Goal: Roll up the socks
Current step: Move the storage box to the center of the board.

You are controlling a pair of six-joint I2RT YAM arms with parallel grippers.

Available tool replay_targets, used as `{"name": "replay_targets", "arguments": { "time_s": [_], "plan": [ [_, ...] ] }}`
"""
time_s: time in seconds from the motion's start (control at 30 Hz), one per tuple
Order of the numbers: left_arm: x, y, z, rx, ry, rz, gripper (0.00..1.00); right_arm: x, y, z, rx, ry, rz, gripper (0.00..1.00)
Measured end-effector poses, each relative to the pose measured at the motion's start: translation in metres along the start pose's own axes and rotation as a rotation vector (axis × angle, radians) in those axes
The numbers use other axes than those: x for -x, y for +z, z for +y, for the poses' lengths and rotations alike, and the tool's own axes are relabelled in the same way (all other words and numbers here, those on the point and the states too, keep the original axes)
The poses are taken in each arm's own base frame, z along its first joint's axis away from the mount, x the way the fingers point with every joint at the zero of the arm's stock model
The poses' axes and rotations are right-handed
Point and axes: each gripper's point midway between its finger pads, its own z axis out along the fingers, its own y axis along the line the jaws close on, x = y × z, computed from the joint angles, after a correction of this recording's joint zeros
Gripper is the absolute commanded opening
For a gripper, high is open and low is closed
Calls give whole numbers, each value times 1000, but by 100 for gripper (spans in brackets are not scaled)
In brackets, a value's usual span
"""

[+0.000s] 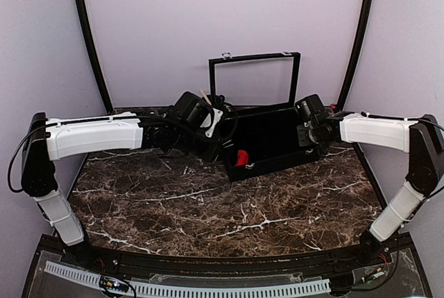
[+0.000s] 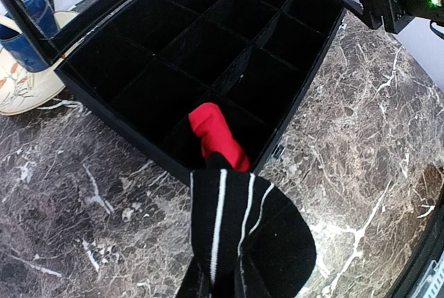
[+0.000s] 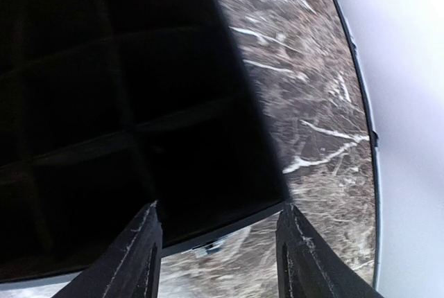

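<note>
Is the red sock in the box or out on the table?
In: the red sock sits inside an edge compartment of the black divided box; its near end is hidden.

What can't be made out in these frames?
- Left wrist view: black striped fabric hides the fingers of the left gripper.
- Red sock: lower end hidden by that fabric; too small for detail in the top view.
- Right wrist view: box interior too dark.
</note>
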Motion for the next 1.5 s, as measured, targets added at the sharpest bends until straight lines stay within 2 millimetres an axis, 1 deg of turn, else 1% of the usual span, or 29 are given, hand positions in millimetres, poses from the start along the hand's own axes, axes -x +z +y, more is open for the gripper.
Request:
{"name": "replay_targets", "arguments": {
  "time_s": [0.07,0.13,0.23,0.43,0.57,0.7,0.77,0.9,1.1,1.2,1.23,1.27,1.5],
  "plan": [
    [5,5,-1,-12,-11,8,0,-5,11,-12,-19,-2,37,53],
    [11,8,-3,-27,-26,12,0,-7,21,-19,-34,-4,61,53],
    [23,13,-5,-52,-53,3,0,-14,32,-26,-44,-12,93,53],
    [45,21,-8,-109,-112,-10,0,-20,43,-36,-55,-15,122,53],
    [48,32,-8,-142,-154,6,0,-25,50,-43,-62,-15,145,52],
    [47,40,-8,-177,-201,27,0,-31,59,-46,-53,-11,172,49],
    [47,43,-7,-193,-225,34,0,-35,62,-46,-42,-9,185,46],
    [48,48,-4,-219,-263,43,0,-38,67,-44,-14,-6,204,35],
    [52,52,-4,-250,-292,44,0,-37,74,-39,15,-12,218,26],
    [54,53,-6,-264,-298,43,0,-34,78,-40,20,-3,222,10],
    [54,54,-5,-267,-300,43,0,-34,78,-40,23,-4,225,3],
    [54,60,-7,-282,-304,50,0,-34,77,-38,52,-49,240,0],
    [58,70,-12,-310,-311,60,0,-34,76,-34,93,-43,251,0]
  ]
}}
